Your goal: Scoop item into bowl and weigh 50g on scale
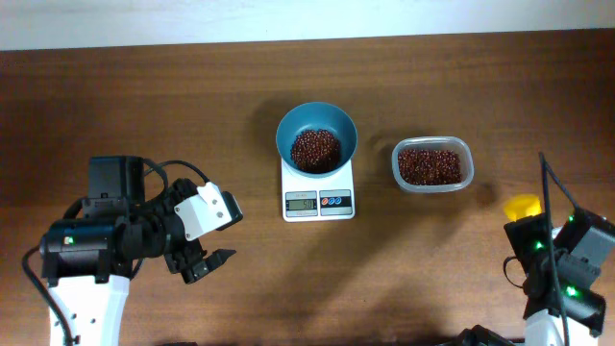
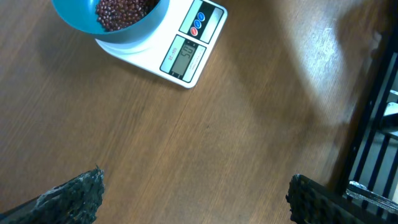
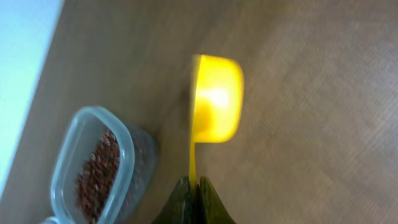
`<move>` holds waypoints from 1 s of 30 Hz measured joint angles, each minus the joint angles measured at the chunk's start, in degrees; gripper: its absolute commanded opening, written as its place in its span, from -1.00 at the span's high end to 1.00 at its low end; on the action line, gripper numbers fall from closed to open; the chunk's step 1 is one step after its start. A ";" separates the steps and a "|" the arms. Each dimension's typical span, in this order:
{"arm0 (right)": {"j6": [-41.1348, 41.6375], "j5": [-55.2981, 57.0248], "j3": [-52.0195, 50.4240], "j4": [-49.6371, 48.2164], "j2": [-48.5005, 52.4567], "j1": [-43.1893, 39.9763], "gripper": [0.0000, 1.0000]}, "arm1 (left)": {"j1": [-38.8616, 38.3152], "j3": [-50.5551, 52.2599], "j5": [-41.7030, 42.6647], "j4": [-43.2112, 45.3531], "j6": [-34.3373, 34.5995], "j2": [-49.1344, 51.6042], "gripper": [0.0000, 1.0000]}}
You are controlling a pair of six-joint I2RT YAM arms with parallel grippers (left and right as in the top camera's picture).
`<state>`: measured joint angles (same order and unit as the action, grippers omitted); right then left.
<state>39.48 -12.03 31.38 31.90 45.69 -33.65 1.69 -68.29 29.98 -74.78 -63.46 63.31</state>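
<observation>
The teal-blue bowl (image 1: 317, 137) stands on the white scale (image 1: 318, 195) at the table's middle and holds red-brown beans (image 1: 315, 150). The bowl (image 2: 118, 22) and the scale (image 2: 180, 46) also show at the top of the left wrist view, with the display lit. My left gripper (image 1: 205, 261) is open and empty over bare wood at the left; it also shows in the left wrist view (image 2: 193, 193). My right gripper (image 3: 194, 185) is shut on the thin handle of a yellow scoop (image 3: 216, 106), held on its side above the table. The scoop (image 1: 522, 206) sits at the right edge.
A clear plastic tub (image 1: 432, 164) with more beans stands right of the scale; it also shows in the right wrist view (image 3: 93, 165). The table's far edge meets a white wall at the top.
</observation>
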 measured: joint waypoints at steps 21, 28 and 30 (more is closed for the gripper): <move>-2.38 -7.17 -14.88 -9.29 -0.11 -4.09 -0.42 | 0.00 -0.02 0.02 0.02 0.00 0.00 -0.97; -2.27 -4.37 -14.88 -7.93 -0.11 -4.09 -0.97 | 0.00 -0.04 0.02 0.02 0.00 0.00 -0.97; -2.25 -2.03 -14.67 -5.40 -0.11 -4.09 -0.97 | 0.00 -0.02 0.02 0.02 0.00 0.00 -0.97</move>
<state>37.23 -14.06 16.71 26.50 45.58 -37.74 1.69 -68.31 30.00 -74.76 -63.46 63.31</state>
